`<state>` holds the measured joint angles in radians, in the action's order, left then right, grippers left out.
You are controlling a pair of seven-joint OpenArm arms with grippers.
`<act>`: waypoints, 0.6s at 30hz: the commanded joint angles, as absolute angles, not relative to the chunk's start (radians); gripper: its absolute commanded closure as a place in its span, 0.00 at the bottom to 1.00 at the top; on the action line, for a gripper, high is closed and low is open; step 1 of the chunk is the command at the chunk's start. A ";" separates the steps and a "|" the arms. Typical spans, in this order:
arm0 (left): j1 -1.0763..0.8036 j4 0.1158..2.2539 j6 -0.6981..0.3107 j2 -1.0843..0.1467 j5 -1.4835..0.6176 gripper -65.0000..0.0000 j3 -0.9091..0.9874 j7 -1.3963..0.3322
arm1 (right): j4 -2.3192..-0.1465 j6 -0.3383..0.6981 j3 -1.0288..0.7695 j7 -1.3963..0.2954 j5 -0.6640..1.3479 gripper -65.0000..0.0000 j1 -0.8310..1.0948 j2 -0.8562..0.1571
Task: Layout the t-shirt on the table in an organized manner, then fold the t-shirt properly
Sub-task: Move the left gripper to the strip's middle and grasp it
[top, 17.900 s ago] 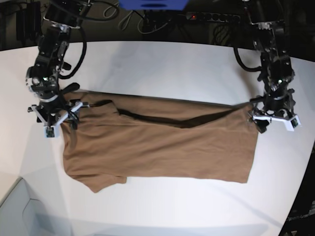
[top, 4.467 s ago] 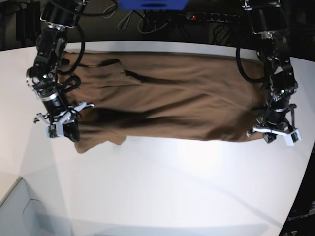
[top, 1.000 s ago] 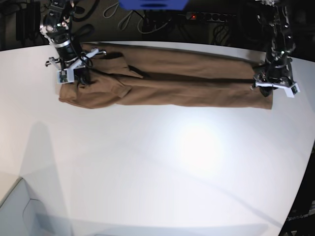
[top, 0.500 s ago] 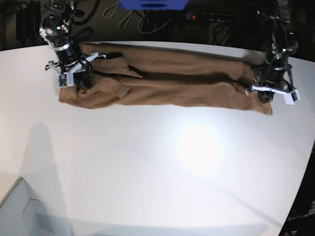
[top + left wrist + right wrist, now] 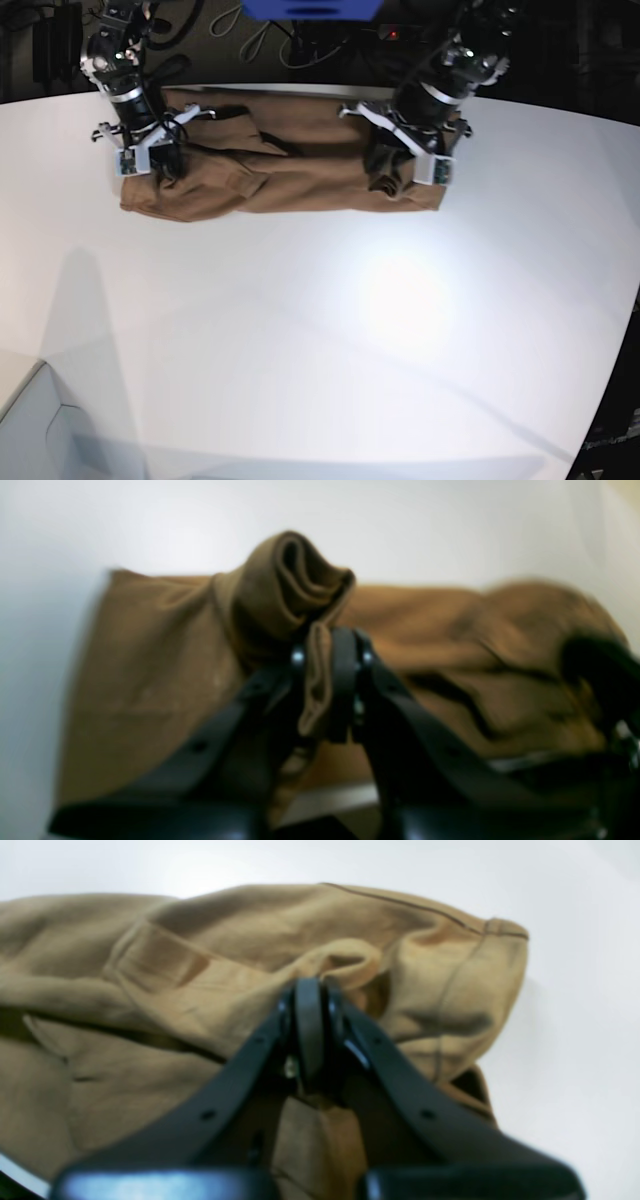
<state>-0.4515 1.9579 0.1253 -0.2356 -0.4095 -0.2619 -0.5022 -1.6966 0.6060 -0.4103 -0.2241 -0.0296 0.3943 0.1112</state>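
Observation:
The tan-brown t-shirt (image 5: 300, 180) lies as a long folded band along the far side of the white table (image 5: 320, 350). My left gripper (image 5: 390, 180) is over the band's right part, shut on a bunched fold of cloth (image 5: 320, 680), and the fabric rolls up above its fingertips. At the band's left end my right gripper (image 5: 150, 160) is shut on a pinch of the shirt (image 5: 310, 1005), close to a sleeve hem (image 5: 500, 940). The cloth under both grippers is hidden in the base view.
A pale grey box corner (image 5: 40, 430) sits at the near left. Cables and a power strip (image 5: 430, 35) run behind the table's far edge, with a blue object (image 5: 310, 8) at the top centre. The table edge curves away at the right (image 5: 610, 330).
My left arm has swung left along the far edge, carrying the shirt's right end with it, so the band is shorter. The right arm has moved toward the far edge and is now still.

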 commanded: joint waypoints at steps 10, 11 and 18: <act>-0.263 1.902 0.127 -0.205 -0.387 1.00 -0.450 -0.484 | -1.713 0.608 -0.412 -0.199 -0.019 1.00 0.394 0.108; -0.254 1.886 0.127 -0.196 -0.381 1.00 -0.460 -0.484 | -1.713 0.608 -0.412 -0.199 -0.019 1.00 0.394 0.108; -0.246 1.844 0.127 -0.193 -0.381 0.99 -0.483 -0.484 | -1.715 0.608 -0.412 -0.199 -0.019 1.00 0.394 0.107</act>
<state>-0.2516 1.8248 0.1307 -0.1955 -0.3817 -0.4835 -0.5129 -1.6966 0.6060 -0.4118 -0.2241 -0.0296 0.3943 0.1104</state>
